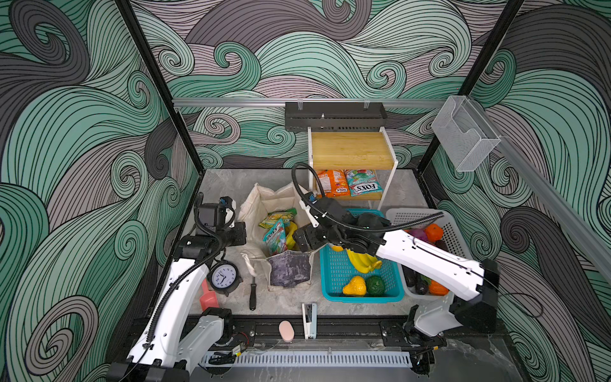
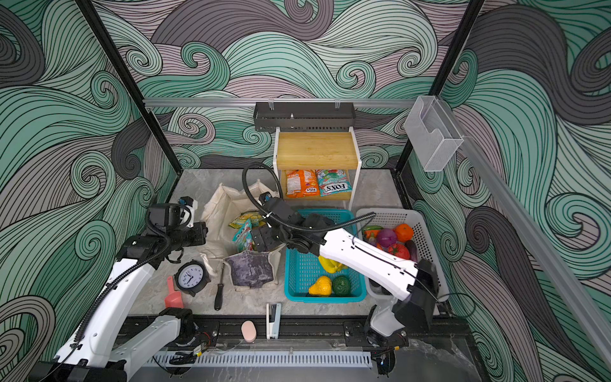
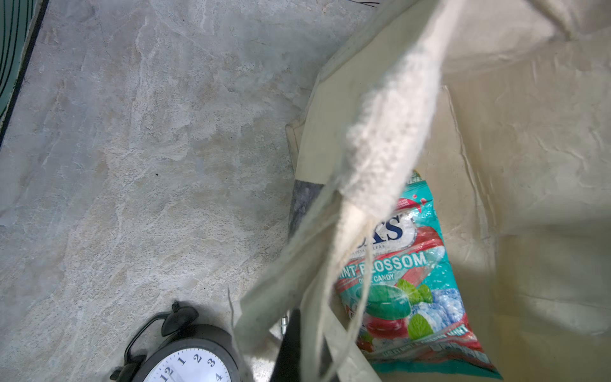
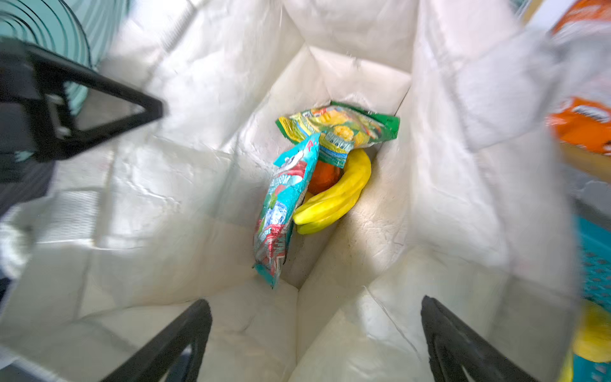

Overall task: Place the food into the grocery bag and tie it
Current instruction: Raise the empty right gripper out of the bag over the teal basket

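Observation:
The grocery bag (image 1: 288, 272), a cream tote with a grey-purple front panel, stands open mid-table. Inside lie a teal-red candy packet (image 4: 284, 211), a yellow-green packet (image 4: 337, 132), yellow bananas (image 4: 334, 195) and an orange (image 4: 324, 177). My left gripper (image 1: 242, 233) is shut on the bag's left rim. The cream strap (image 3: 390, 132) and fabric run down past its dark finger (image 3: 291, 344). My right gripper (image 4: 315, 301) hangs open over the bag's mouth with nothing between its fingers, and it also shows in a top view (image 1: 302, 239).
A teal basket (image 1: 334, 281) holds bananas and other toy fruit. A white basket (image 2: 396, 215) holds an orange, a purple onion and a tomato. A shelf (image 1: 352, 148) behind holds two packets. A clock (image 1: 224, 277), screwdriver (image 1: 253, 294), pink scoop and stapler (image 1: 309, 319) lie in front.

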